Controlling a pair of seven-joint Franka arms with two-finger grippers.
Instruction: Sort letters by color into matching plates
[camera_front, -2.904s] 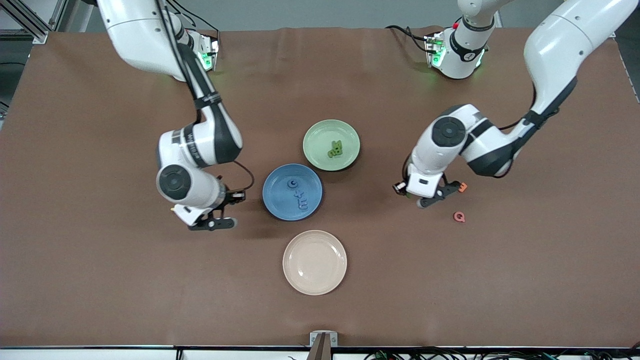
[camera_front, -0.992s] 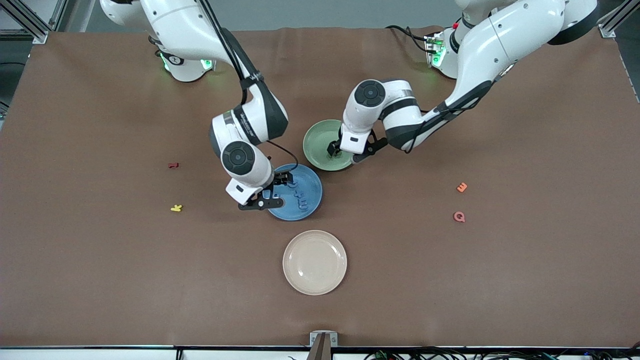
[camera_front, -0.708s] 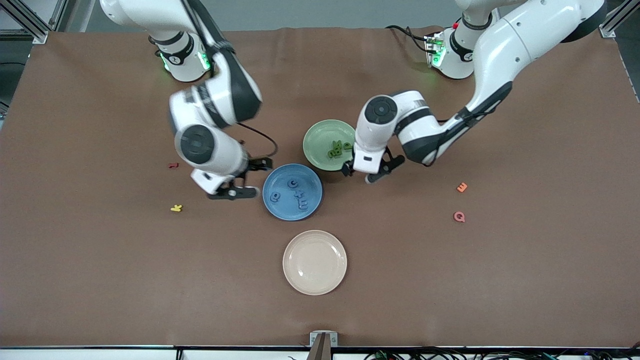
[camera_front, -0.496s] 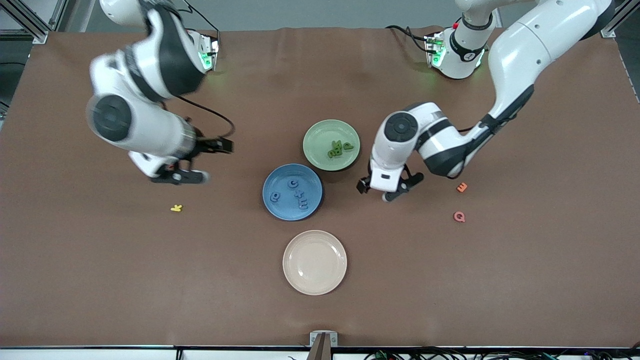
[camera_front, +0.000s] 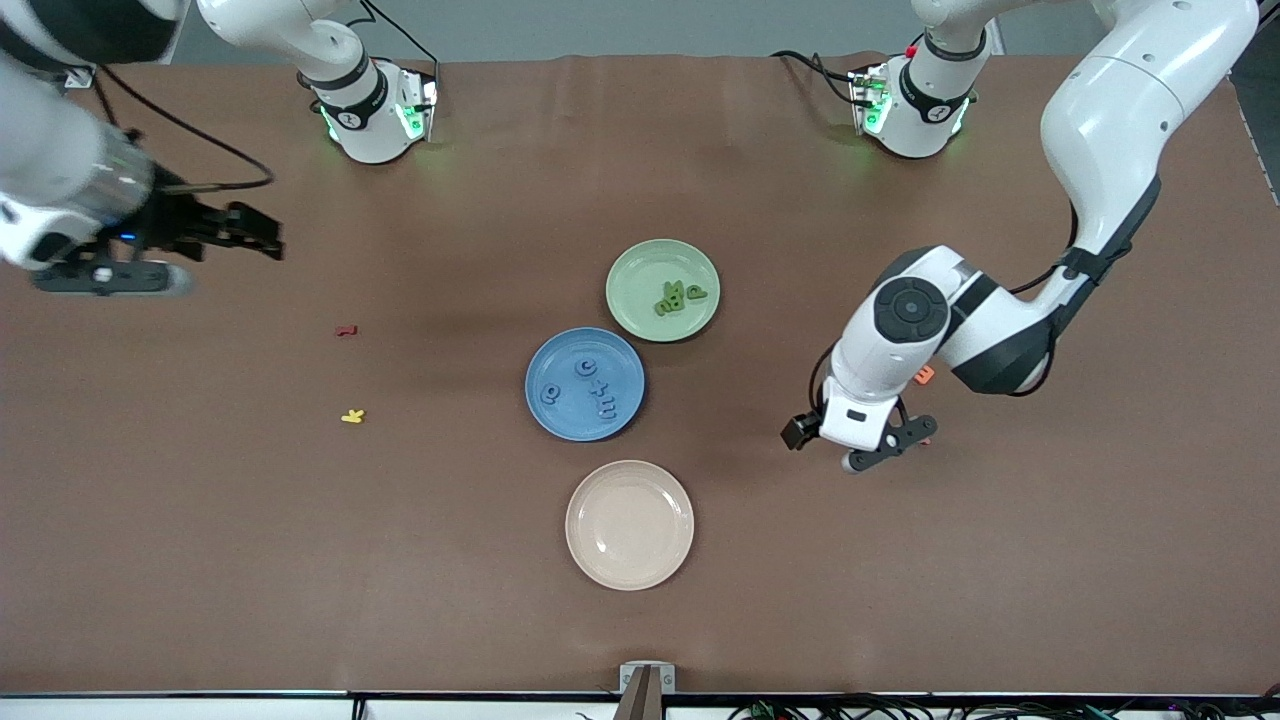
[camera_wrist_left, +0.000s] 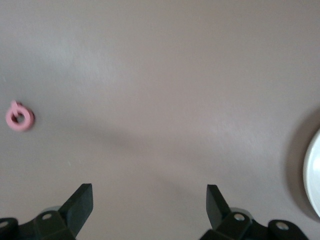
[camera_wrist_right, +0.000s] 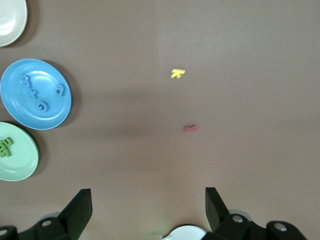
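The blue plate (camera_front: 622, 418) holds several blue letters (camera_front: 598, 392). The green plate (camera_front: 645, 265) holds several green letters (camera_front: 675, 297). The cream plate (camera_front: 629, 524) is bare. My left gripper (camera_front: 875, 452) is open and empty, over the table beside a pink letter (camera_wrist_left: 20, 117). An orange letter (camera_front: 925, 374) peeks out by the left arm. My right gripper (camera_front: 105, 275) is open and empty, high over the right arm's end of the table. A dark red letter (camera_front: 346, 329) and a yellow letter (camera_front: 352, 416) lie on the table; the right wrist view shows the yellow one (camera_wrist_right: 177, 73) and the red one (camera_wrist_right: 190, 128).
The three plates cluster mid-table; the right wrist view shows the blue plate (camera_wrist_right: 20, 107), the green plate (camera_wrist_right: 22, 160) and the cream plate's edge (camera_wrist_right: 10, 17). The cream plate's rim (camera_wrist_left: 315, 180) shows in the left wrist view. The arm bases stand along the table's edge farthest from the camera.
Both grippers left the plates. One more blue and one more green letter now lie in them. The right swung toward its table end. The left moved beside the pink letter.
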